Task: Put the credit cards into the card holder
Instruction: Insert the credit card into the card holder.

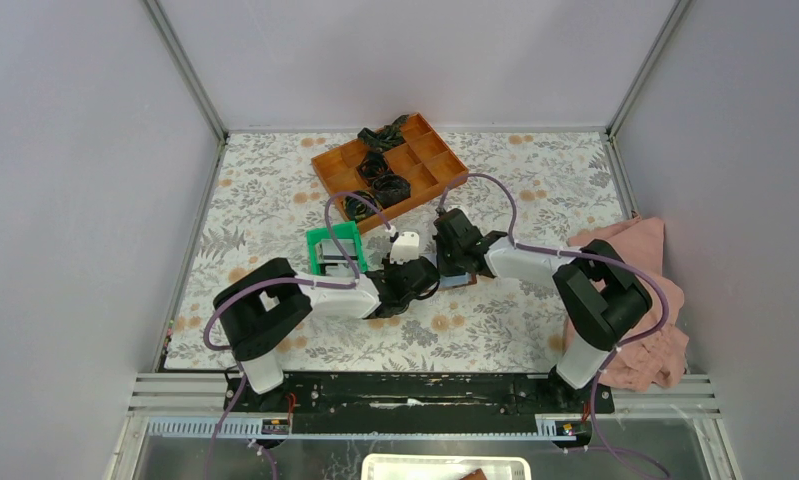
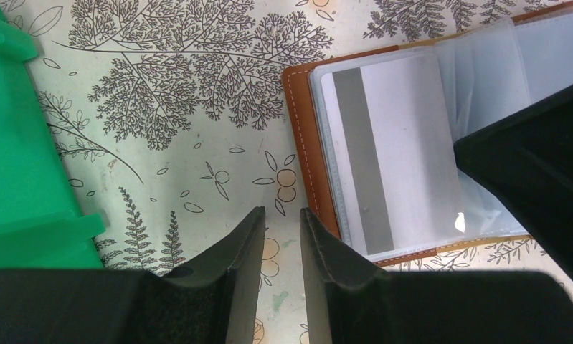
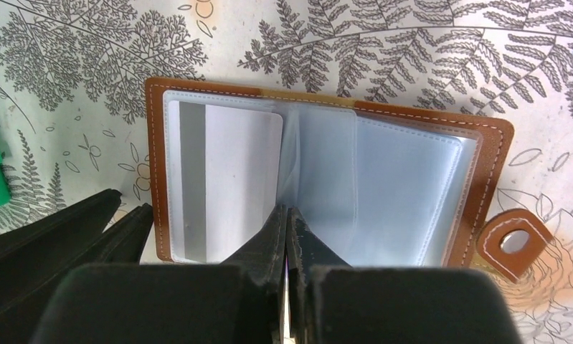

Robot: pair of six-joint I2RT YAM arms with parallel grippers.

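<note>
Card holder: the brown card holder (image 3: 154, 143) lies opened flat on the floral tabletop (image 1: 535, 200), between the two claws, with its clear sleeves (image 3: 405, 186) facing up.
Snap tab: the snap tab (image 3: 513, 242) sticks out from the edge of the holder farthest from the card and lies flat on the tabletop.
Credit card: one pale card (image 3: 226, 179) with a grey stripe sits inside the clear pocket on the half of the holder nearer the left claw. No other card can be made out in the holder.
Left claw: the left claw (image 2: 282, 213) is partly open, with a narrow gap between the fingers and only bare tabletop showing in it; it holds nothing.
Holder relative to left claw: the holder's stitched brown edge runs just beside the outer finger (image 2: 326, 258), on the card side. Whether the finger touches the edge cannot be told.
Right claw: the right claw (image 3: 287, 209) has its fingers pressed fully together. Whether a thin sleeve is caught between them cannot be told.
Holder relative to right claw: the tips sit over the holder's central fold, with the carded pocket on one side and the loose sleeves on the other.
Green tray: the green tray (image 2: 18, 143) stands near the left claw, apart from the holder.
Orange tray: the orange tray (image 1: 435, 165) lies farther back, with black coiled items (image 1: 385, 185) in several compartments.
Cloth: a pink cloth (image 1: 645, 300) lies bunched by the right arm.
</note>
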